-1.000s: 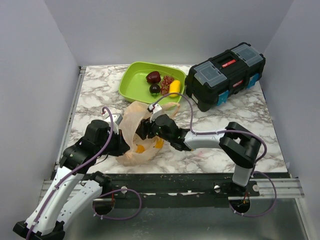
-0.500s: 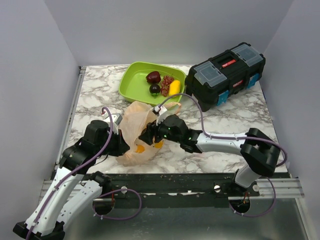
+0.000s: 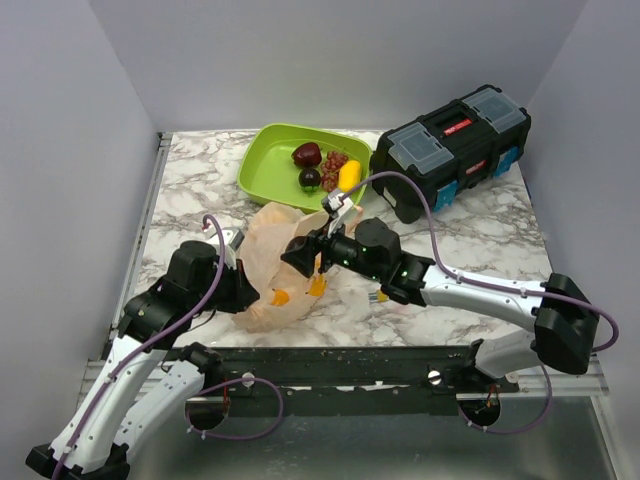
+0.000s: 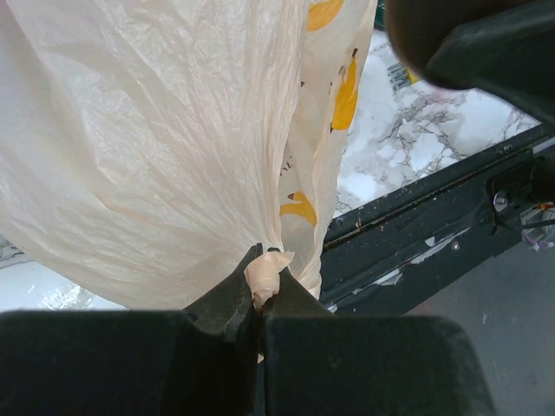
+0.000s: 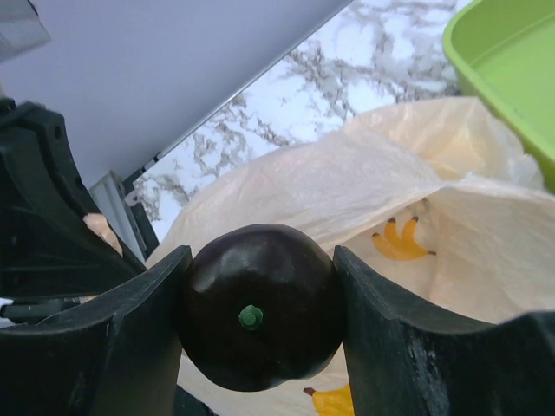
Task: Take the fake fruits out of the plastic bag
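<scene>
Top external view: on the left, the left gripper (image 3: 243, 288) is pinching the plastic bag (image 3: 268, 248) at its near-left edge, on the marble table (image 3: 195, 190). The left wrist view is showing the jaws pressed together on a twisted pinch of the film, with the rest of the bag (image 4: 156, 147) ballooning above them, pale, crinkled and printed with yellow banana shapes.

Toward the middle, the right gripper (image 3: 303, 256) is hanging over the bag's open mouth. In the right wrist view, its 2 fingers (image 5: 130, 321) are clamping a dark purple fruit (image 5: 260, 308) with a small green stem dot, raised above the bag.

Further back, just beyond the bag, a lime-green tray (image 3: 263, 168) is holding 4 fake fruits: a red one (image 3: 307, 154), a dark one (image 3: 310, 178), a reddish grape bunch (image 3: 332, 165) and a yellow one (image 3: 348, 175).

On the right, a black toolbox (image 3: 450, 150) with blue latches is sitting beside the tray.
</scene>
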Robot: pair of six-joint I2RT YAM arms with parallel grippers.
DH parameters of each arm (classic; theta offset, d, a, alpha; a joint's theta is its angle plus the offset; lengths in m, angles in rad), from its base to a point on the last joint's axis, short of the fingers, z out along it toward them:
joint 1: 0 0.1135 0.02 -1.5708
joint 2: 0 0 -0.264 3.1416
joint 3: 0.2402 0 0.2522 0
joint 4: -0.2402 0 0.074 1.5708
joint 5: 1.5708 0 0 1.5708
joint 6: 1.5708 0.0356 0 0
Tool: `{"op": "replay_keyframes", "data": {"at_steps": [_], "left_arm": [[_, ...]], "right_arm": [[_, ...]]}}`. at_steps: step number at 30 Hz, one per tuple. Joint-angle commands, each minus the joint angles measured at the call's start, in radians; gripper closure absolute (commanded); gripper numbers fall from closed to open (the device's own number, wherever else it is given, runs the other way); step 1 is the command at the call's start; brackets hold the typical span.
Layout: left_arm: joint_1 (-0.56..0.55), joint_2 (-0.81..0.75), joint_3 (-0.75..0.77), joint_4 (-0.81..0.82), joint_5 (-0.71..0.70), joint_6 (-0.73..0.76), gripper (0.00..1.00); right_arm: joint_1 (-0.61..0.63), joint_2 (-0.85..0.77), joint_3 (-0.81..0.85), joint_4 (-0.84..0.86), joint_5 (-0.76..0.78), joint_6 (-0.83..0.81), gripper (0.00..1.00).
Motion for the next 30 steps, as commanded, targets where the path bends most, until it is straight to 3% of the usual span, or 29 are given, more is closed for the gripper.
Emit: {"op": "replay_keyframes", "data": {"at_steps": [1,7,13,17,22,30], "left_arm": [[-0.005,-0.019,-0.005,0.018,-0.014,0.006,1.0],[-0.005,-0.059,0.0,0.006,-0.068,-0.016,1.0],[-0.004,-0.184,0.036,-0.008,-0.293,-0.096,1.0],[-0.003,-0.197,0.099,0.053,-0.417,-0.054,1.0],[-0.004,-0.081,0.229,0.027,-0.701,0.038,1.0],[0.002,-0.013,0.235,0.158,-0.944,0.165,1.0]], "right_arm": [[-0.002,-0.031,0.068,-0.026,0.118,-0.077,0.99],[-0.007,0.027,0.199,-0.067,0.269,-0.129,0.99],[-0.049,0.092,0.299,-0.09,0.313,-0.112,0.99],[-0.113,0.135,0.346,-0.108,0.268,-0.054,0.99],[-0.193,0.218,0.436,-0.151,0.211,-0.016,0.99],[-0.295,0.374,0.605,-0.198,0.139,0.038,0.99]]}}
